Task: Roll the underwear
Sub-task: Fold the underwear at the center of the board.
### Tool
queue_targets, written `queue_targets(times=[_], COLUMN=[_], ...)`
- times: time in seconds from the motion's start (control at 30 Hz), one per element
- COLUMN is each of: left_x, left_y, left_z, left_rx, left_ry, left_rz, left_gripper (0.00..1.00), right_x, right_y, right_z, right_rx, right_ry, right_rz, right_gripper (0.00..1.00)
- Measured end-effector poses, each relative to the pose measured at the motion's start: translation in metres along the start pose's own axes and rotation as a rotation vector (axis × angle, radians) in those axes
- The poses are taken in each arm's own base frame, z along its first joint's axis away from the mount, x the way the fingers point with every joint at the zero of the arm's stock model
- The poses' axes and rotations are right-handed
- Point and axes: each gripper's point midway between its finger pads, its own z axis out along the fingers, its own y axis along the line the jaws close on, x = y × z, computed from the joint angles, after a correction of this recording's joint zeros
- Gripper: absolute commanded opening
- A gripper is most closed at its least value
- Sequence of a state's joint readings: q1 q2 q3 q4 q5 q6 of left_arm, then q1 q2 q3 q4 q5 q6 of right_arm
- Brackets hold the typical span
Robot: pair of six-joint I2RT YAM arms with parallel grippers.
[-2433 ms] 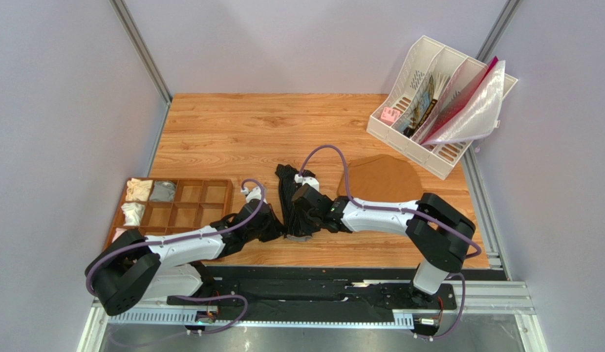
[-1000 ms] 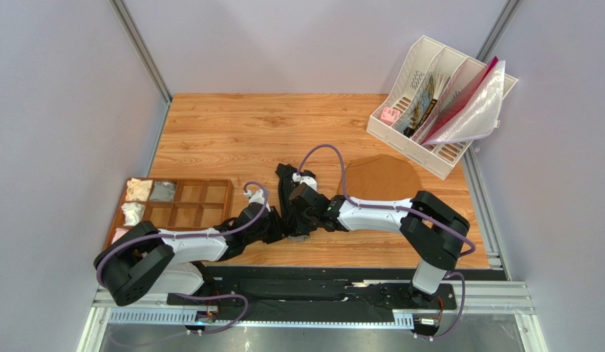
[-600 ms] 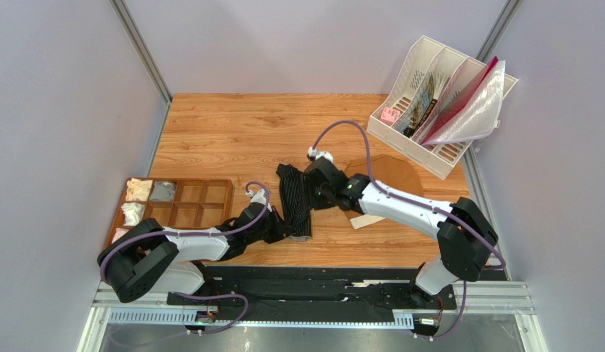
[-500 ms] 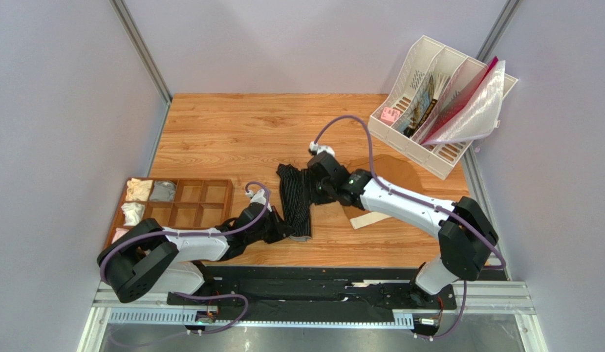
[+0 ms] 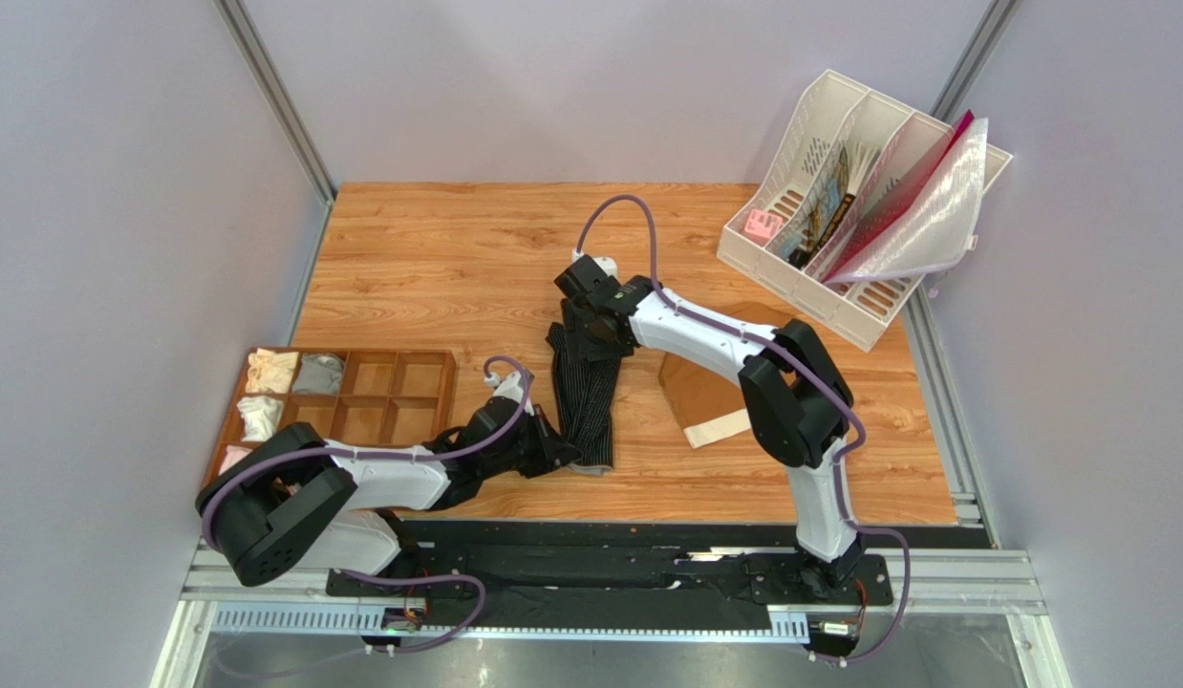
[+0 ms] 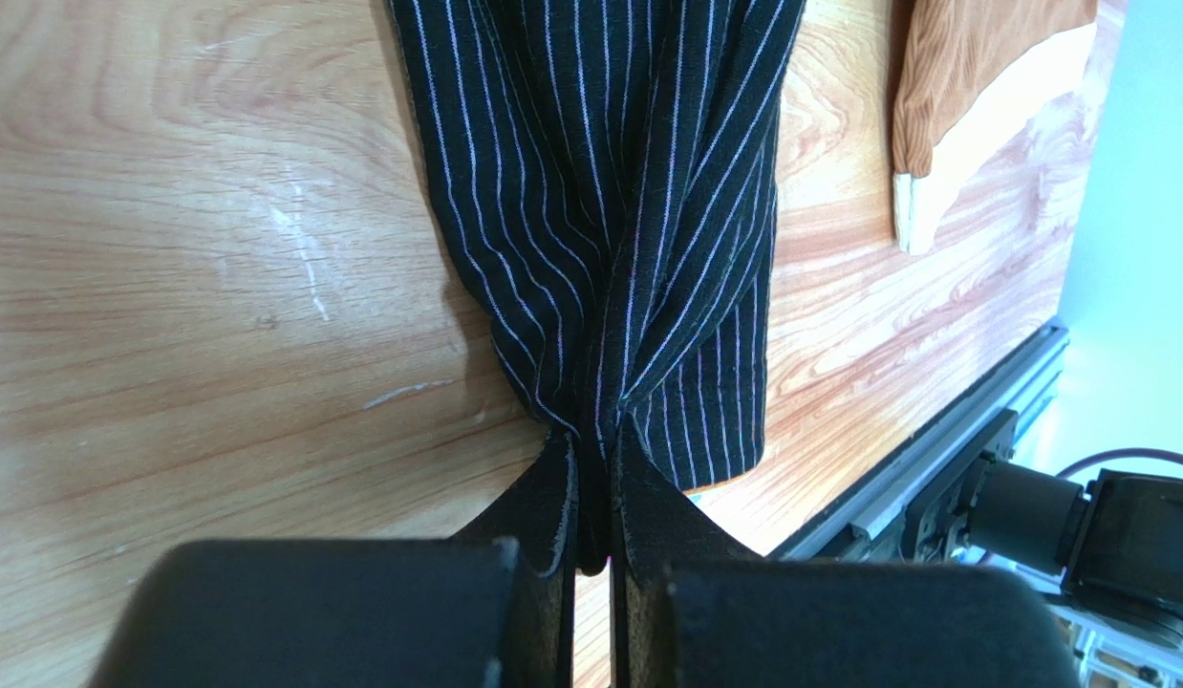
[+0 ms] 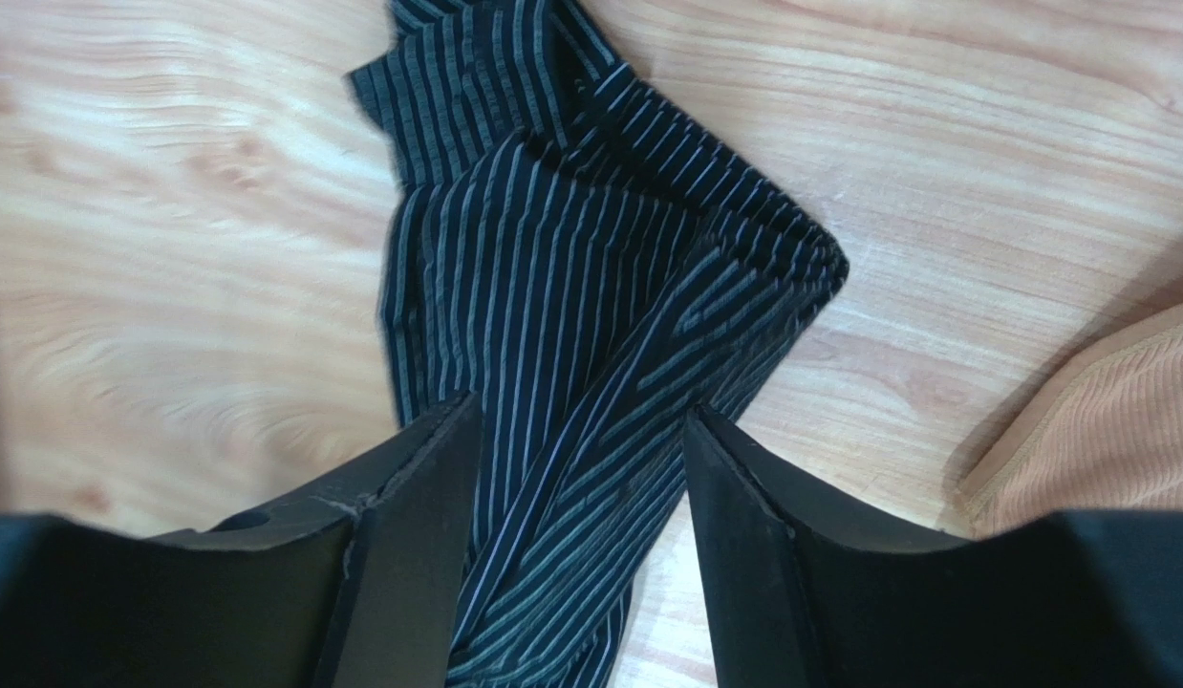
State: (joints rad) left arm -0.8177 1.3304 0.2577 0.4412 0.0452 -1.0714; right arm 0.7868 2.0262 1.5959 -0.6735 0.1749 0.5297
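Toward the front edge of the table: found underwear point(image 5: 582, 402) drawn into a long narrow strip; noted left gripper point(image 6: 595, 447) newly clamped on its near end; noted right gripper point(image 7: 580, 416) released, jaws apart, shifted over the far end; judged rolling not yet begun.

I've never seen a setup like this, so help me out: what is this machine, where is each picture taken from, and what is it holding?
These are two robot arms bolted to a wooden table, each ending in a two-finger gripper. One picture looks down from above; the other two come from cameras on the wrists. The left gripper is shut on one end of the striped black underwear. The right gripper is open over the other end. Also on the table: brown briefs, a compartment tray and a white file rack.
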Motion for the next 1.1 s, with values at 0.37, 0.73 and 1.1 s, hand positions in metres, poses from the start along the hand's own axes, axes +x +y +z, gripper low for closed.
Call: queue_targets(times=[0.37, 0.73, 1.1], left_x=[0.002, 0.003, 0.003], left_y=[-0.002, -0.003, -0.003], left_z=[0.002, 0.001, 0.001], left_rx=[0.016, 0.02, 0.022], left_ry=[0.011, 0.013, 0.012], left_rz=[0.001, 0.002, 0.001], left_gripper=[0.0, 0.0, 0.0], right_x=[0.004, 0.014, 0.01], right_y=[-0.016, -0.028, -0.039], right_z=[0.014, 0.03, 0.027], right_rx=[0.099, 0.149, 0.21], right_ry=[0.035, 0.076, 0.055], right_rz=[0.001, 0.006, -0.002], right_gripper=[0.51, 0.26, 0.2])
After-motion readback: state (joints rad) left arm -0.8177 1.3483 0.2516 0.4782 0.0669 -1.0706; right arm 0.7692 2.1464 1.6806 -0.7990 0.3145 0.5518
